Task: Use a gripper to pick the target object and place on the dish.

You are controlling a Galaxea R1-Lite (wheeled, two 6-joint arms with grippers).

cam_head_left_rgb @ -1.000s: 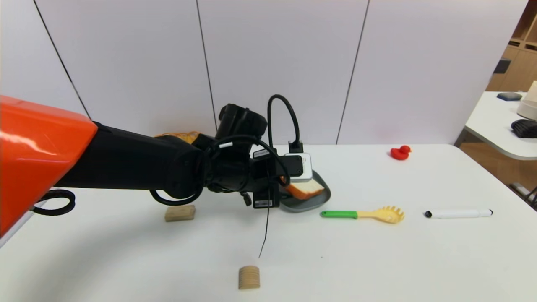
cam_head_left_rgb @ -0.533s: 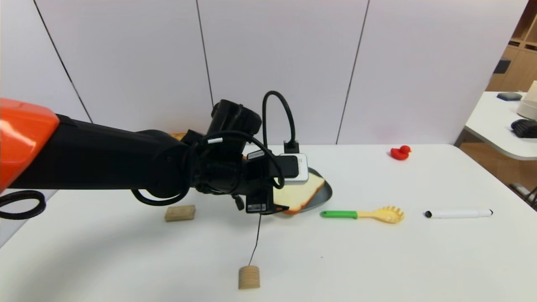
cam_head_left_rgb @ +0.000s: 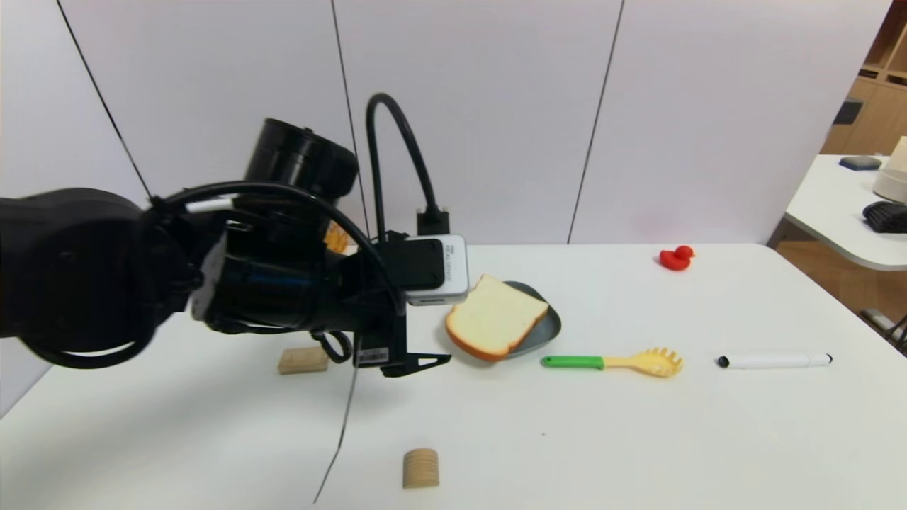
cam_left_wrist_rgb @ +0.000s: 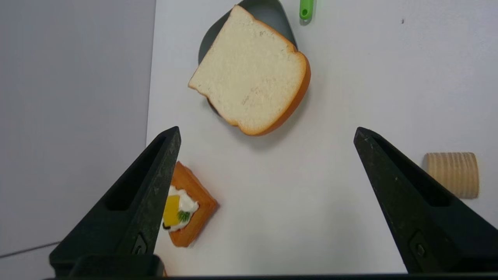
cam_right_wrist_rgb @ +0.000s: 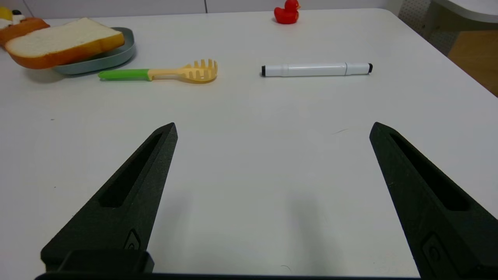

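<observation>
The target object, a slice of toy toast [cam_head_left_rgb: 496, 316] with a white face and orange-brown crust, lies flat on the blue-grey dish [cam_head_left_rgb: 549, 324] and overhangs its near-left rim. In the left wrist view the toast [cam_left_wrist_rgb: 251, 72] covers most of the dish [cam_left_wrist_rgb: 261, 8]. My left gripper [cam_left_wrist_rgb: 267, 129] hangs open above the table, short of the toast, with nothing between its fingers; its arm [cam_head_left_rgb: 283, 283] reaches in from the left. My right gripper [cam_right_wrist_rgb: 273, 124] stands open over bare table, well to the right of the dish [cam_right_wrist_rgb: 113, 58].
A small brown waffle cake [cam_left_wrist_rgb: 190, 206] sits under the left gripper's finger. On the table lie a wooden block [cam_head_left_rgb: 303, 360], a wooden cylinder [cam_head_left_rgb: 421, 468], a green-and-yellow pasta spoon [cam_head_left_rgb: 616, 362], a white marker [cam_head_left_rgb: 774, 360] and a red duck [cam_head_left_rgb: 676, 258].
My left gripper has opened and let go of the toast, then drawn back to the left and upward. The toast has dropped from tilted to flat on the dish.
</observation>
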